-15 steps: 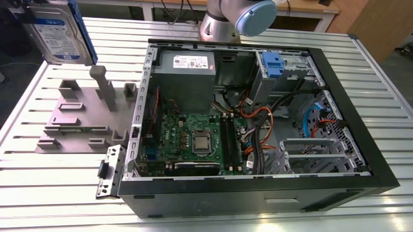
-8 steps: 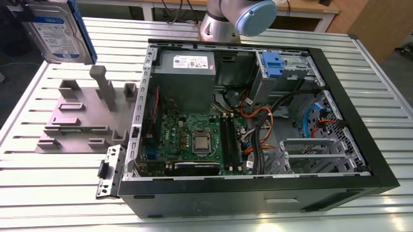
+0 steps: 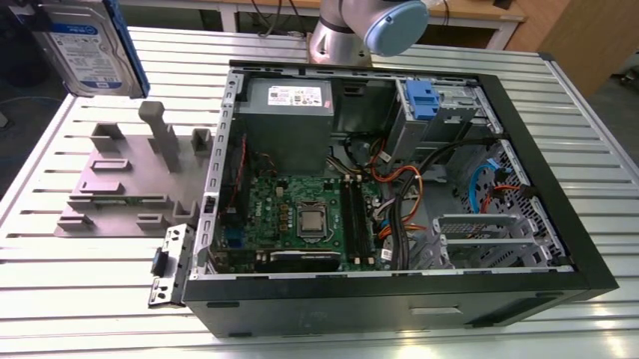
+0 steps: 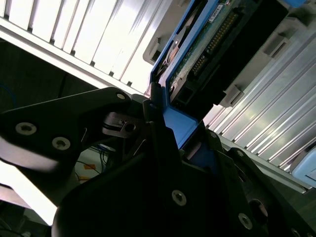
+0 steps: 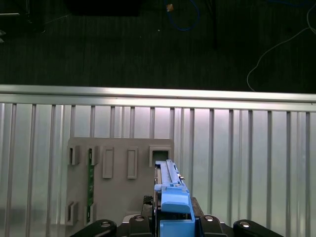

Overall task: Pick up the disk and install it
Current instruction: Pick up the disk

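Observation:
The disk (image 3: pixel 85 45), a silver hard drive with a white-and-blue label and blue side rails, hangs high above the table at the exterior view's far left. In the first wrist view the disk (image 5: pixel 170 190) stands edge-on, blue rail uppermost, above the grey fixture plate (image 5: pixel 118 197). My gripper (image 5: pixel 173 224) is shut on it, one black finger on either side. In the second wrist view the disk's circuit-board face (image 4: pixel 207 44) and blue rail (image 4: pixel 180 123) rise out of the gripper (image 4: pixel 173 143).
An open black computer case (image 3: pixel 589 254) lies on the slatted metal table (image 3: pixel 579 105), with a motherboard (image 3: pixel 299 217), a grey power supply (image 3: pixel 287 101) and a blue latch piece (image 3: pixel 424 97) by the drive bay. The grey fixture (image 3: pixel 120 179) lies left of the case. The arm's base (image 3: pixel 345 37) stands behind it.

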Motion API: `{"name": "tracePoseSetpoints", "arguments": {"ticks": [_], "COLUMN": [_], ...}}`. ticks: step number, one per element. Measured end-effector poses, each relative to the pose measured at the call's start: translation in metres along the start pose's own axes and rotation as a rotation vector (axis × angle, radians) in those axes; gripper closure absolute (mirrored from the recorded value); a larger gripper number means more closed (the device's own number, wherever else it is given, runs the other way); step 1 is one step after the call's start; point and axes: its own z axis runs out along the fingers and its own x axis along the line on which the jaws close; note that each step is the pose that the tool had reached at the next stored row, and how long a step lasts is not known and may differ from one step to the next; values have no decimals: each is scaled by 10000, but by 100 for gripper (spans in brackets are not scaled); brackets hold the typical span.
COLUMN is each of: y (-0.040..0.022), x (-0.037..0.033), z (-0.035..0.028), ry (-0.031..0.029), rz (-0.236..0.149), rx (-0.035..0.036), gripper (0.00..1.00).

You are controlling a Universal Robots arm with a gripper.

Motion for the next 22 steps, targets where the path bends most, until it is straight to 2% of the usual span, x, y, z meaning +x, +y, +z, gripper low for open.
{"name": "tracePoseSetpoints", "arguments": {"ticks": [22], "y": [1], "x": [-1], "z": [-65], "ry": [1], "rz": [0], "rx": [-2], "gripper": [63]}}
